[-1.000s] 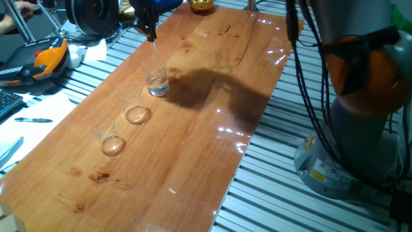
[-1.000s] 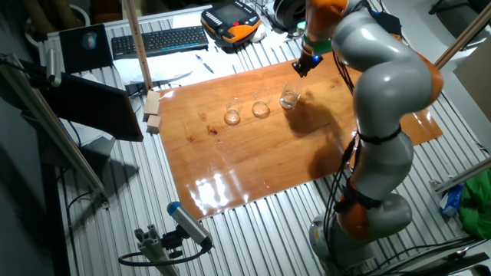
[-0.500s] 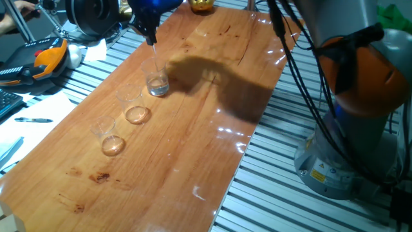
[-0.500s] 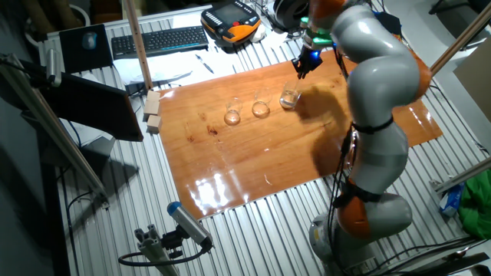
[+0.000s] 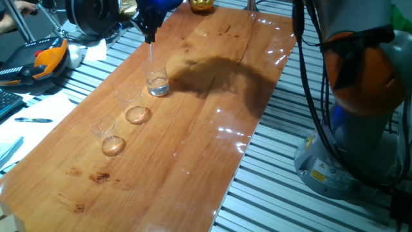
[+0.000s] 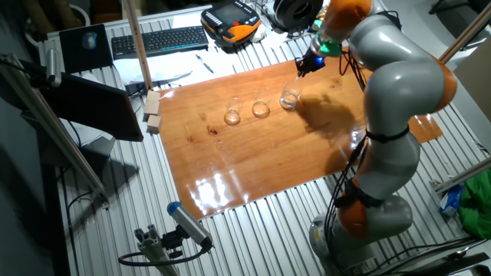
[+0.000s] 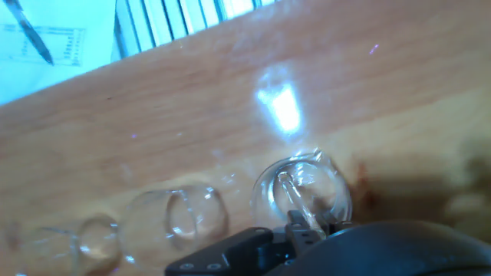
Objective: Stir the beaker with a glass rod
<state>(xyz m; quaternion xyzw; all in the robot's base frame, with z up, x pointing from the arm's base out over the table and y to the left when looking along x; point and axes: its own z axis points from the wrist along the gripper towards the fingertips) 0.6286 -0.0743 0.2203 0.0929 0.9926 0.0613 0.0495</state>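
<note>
**Rod in the beaker, stirring in hand**

Our gripper point(image 5: 150, 31) is clamped on the glass rod point(image 5: 151, 58), which hangs into the beaker point(image 5: 156, 78), nearest the desk's far edge in a row of three. We judge stirring is under way; next come small circles that spare the glass wall. The two other beakers point(image 5: 133, 106) show amber bottoms; ours looks colourless, contents unclear.

This is a robot lab. A big grey and orange robot arm point(image 6: 391, 100) stands beside a wooden table point(image 6: 307, 153). Behind the table lie a keyboard point(image 6: 157, 40), cables point(image 5: 309, 71) and an orange control pad point(image 6: 234, 19).
</note>
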